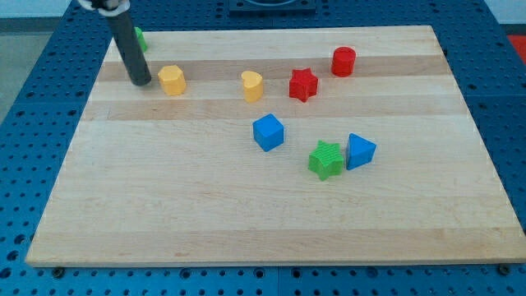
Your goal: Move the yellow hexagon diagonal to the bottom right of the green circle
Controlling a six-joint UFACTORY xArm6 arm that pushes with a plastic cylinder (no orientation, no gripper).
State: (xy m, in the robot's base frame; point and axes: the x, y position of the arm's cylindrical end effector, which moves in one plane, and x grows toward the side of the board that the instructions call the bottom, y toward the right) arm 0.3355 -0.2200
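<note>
Wooden board [246, 214]: my tip [141, 82] just left of yellow hexagon [172, 80].

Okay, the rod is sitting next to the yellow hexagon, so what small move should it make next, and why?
Probably go round the yellow hexagon, then give it a slight nudge up and left. My tip rests just off the view's left side of the yellow hexagon, which already lies below and to the view's right of the green circle, mostly hidden behind the rod. Pushing it a little toward the view's top left would bring it diagonally close to the green circle.
</note>
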